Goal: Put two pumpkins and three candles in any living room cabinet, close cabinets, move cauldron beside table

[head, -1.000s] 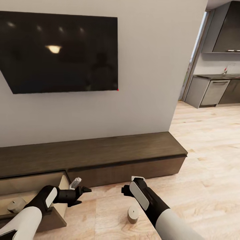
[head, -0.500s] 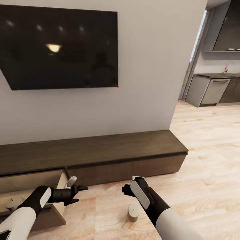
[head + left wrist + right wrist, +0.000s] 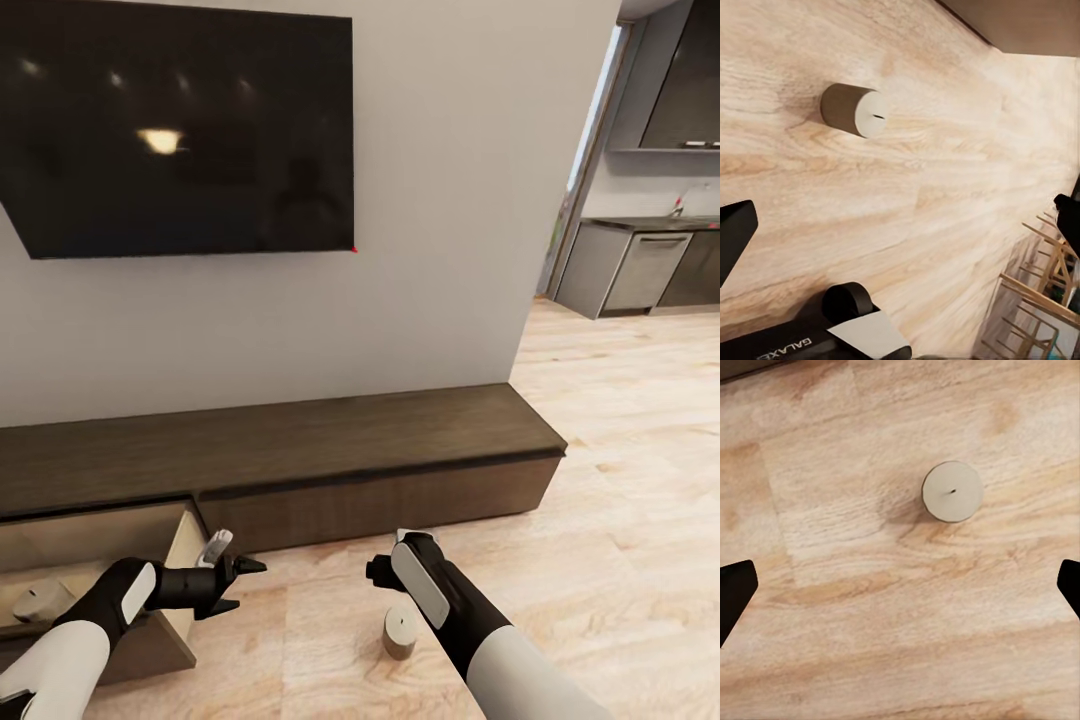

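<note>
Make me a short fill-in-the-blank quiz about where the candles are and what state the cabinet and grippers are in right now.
1. One candle stands upright on the wooden ____.
2. Another candle lies inside the cabinet's open ____.
3. The right gripper, above the floor candle, has its fingers ____.
4. The black screen on the wall above the cabinet is a ____.

Missing words: floor; drawer; open; television

The head view looks forward and slightly down from above both arms, facing the wall with the television (image 3: 180, 130) and the long cabinet (image 3: 300, 450), with the wood floor (image 3: 620, 520) at its foot. The right wrist view looks straight down, close over the floor, onto the top of a candle (image 3: 952, 491). The left wrist view takes the same candle (image 3: 853, 110) at a slant from the side, and it stands in the head view too (image 3: 401, 632).
</note>
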`<state>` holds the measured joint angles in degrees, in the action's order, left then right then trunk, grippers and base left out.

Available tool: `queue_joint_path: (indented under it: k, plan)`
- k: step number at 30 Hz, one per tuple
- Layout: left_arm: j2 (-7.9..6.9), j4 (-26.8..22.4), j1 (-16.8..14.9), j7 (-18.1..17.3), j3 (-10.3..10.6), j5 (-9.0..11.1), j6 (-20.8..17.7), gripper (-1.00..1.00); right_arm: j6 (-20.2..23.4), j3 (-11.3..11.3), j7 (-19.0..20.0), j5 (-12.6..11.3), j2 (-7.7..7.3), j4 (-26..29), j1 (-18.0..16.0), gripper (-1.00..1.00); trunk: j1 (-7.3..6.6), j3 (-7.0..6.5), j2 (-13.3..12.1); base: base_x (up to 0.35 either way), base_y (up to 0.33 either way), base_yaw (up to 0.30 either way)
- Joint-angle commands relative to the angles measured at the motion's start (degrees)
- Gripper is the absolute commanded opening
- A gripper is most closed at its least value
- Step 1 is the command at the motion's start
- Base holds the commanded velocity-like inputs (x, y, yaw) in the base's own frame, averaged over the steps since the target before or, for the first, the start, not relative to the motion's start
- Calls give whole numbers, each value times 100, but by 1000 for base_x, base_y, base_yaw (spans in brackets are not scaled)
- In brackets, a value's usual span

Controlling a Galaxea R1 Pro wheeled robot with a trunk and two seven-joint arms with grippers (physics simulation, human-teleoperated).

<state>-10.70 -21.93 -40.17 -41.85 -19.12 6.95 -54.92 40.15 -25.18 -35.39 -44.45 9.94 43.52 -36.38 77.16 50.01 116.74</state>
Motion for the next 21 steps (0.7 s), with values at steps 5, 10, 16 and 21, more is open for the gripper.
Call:
queue_joint_path:
  k: [5, 10, 16, 21]
  plan:
    - [10, 12, 26, -471, 11, -8, -27, 100, 2, -44, -9, 12, 6, -17, 0, 100, 110, 90, 202, 0, 0, 0]
    - [-1, 21, 35, -1038, 58, -23, -86, 100, 2, -56, -12, 13, 6, -20, 0, 100, 220, 180, 403, 0, 0, 0]
    - [-19, 11, 36, -1217, 48, -25, -85, 100, 2, -64, -12, 14, 6, -27, 0, 100, 352, 288, 643, 0, 0, 0]
    - [-28, 3, 36, -1344, 21, -19, -89, 100, 2, -66, -12, 15, 6, -28, 0, 100, 462, 377, 844, 0, 0, 0]
